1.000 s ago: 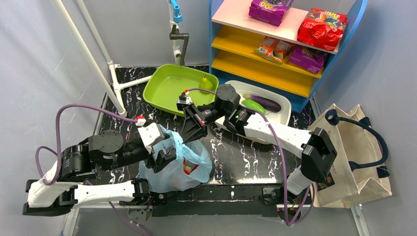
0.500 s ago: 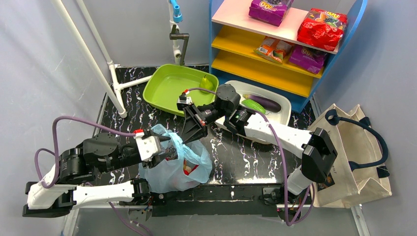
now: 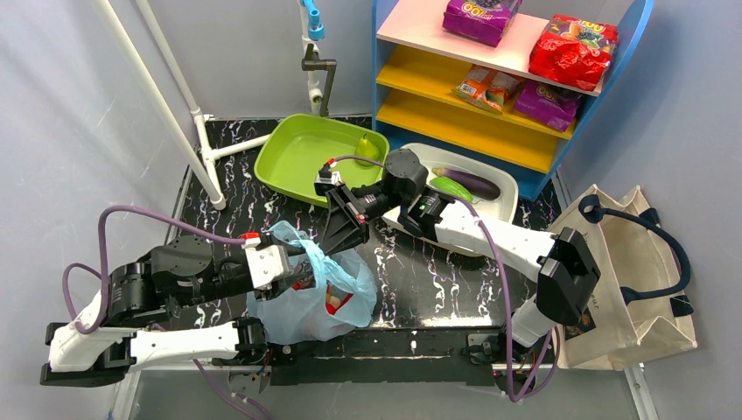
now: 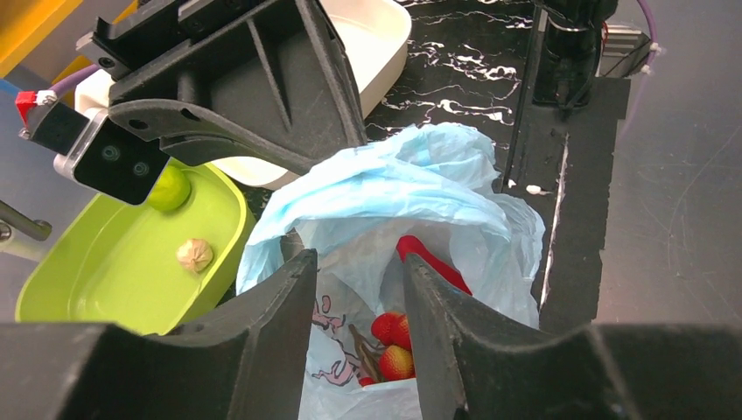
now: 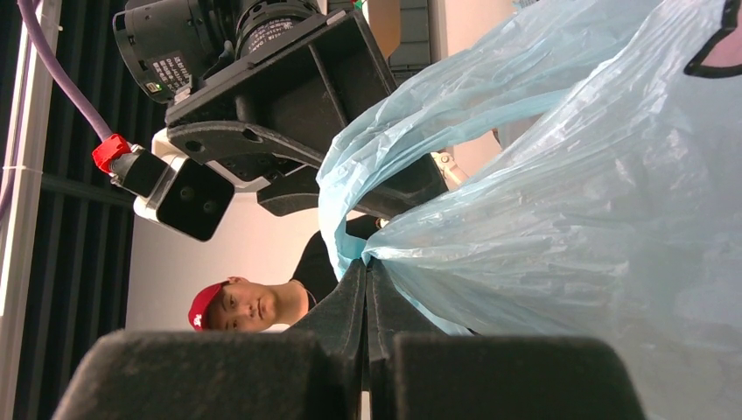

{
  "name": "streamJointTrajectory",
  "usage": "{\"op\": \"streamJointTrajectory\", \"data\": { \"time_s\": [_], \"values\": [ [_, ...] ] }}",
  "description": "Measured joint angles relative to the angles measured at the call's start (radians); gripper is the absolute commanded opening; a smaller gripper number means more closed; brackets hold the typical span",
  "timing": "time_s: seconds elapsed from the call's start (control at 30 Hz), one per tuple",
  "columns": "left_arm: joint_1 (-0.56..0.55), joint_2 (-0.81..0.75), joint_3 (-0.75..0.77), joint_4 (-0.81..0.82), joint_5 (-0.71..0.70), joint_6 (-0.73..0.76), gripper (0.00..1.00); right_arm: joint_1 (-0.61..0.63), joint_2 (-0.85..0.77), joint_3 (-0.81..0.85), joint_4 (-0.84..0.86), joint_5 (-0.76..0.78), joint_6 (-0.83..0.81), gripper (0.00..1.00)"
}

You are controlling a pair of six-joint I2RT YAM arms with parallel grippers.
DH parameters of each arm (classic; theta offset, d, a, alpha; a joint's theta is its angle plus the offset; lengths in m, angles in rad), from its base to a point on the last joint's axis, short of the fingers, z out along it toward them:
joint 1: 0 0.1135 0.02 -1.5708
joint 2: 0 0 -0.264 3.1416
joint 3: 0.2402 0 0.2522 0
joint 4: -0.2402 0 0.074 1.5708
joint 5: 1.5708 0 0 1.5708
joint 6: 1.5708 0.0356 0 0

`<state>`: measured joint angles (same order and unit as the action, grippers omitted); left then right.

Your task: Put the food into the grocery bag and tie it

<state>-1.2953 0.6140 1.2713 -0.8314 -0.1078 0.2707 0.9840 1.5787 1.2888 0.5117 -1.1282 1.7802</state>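
Note:
The light-blue grocery bag (image 3: 302, 306) stands at the near table edge with its mouth open. Inside it, the left wrist view shows a long red pepper (image 4: 433, 262) and a cluster of red berries (image 4: 394, 346); red also shows through the plastic from above (image 3: 337, 300). My left gripper (image 3: 302, 267) is open at the bag's mouth, with the printed near wall showing between its fingers (image 4: 357, 267). My right gripper (image 3: 339, 238) is shut on the bag's far rim and holds it up (image 5: 367, 267). The round red fruit can be made out.
A green tray (image 3: 293, 175) at the back holds a green pear (image 3: 366, 147) and a small beige item (image 4: 194, 255). A white tub (image 3: 503, 208) holds an eggplant and a cucumber. A snack shelf (image 3: 490, 131) stands behind it. A canvas tote (image 3: 626, 289) is at the right, and a white pipe frame (image 3: 175, 114) at the left.
My left gripper has turned a little at the bag's mouth and now sits at the rim. The bag's left rim has lifted a little. The right arm has held still.

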Motion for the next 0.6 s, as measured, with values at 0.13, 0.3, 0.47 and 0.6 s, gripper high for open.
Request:
{"op": "streamJointTrajectory", "data": {
  "time_s": [0.13,0.3,0.47,0.6],
  "values": [
    [0.000,0.005,-0.007,0.022,-0.029,0.018,0.47,0.000,0.000,0.005,-0.010,0.000,0.000,0.01],
    [0.000,0.007,-0.044,0.069,-0.060,0.052,0.46,0.000,0.000,0.009,-0.016,0.001,0.000,0.01],
    [0.000,0.012,-0.068,0.101,-0.069,0.070,0.44,0.000,0.000,0.021,-0.019,0.001,0.000,0.01],
    [0.000,0.008,-0.095,0.135,-0.074,0.070,0.43,0.002,0.002,0.032,-0.020,0.002,0.000,0.01]
  ]
}}
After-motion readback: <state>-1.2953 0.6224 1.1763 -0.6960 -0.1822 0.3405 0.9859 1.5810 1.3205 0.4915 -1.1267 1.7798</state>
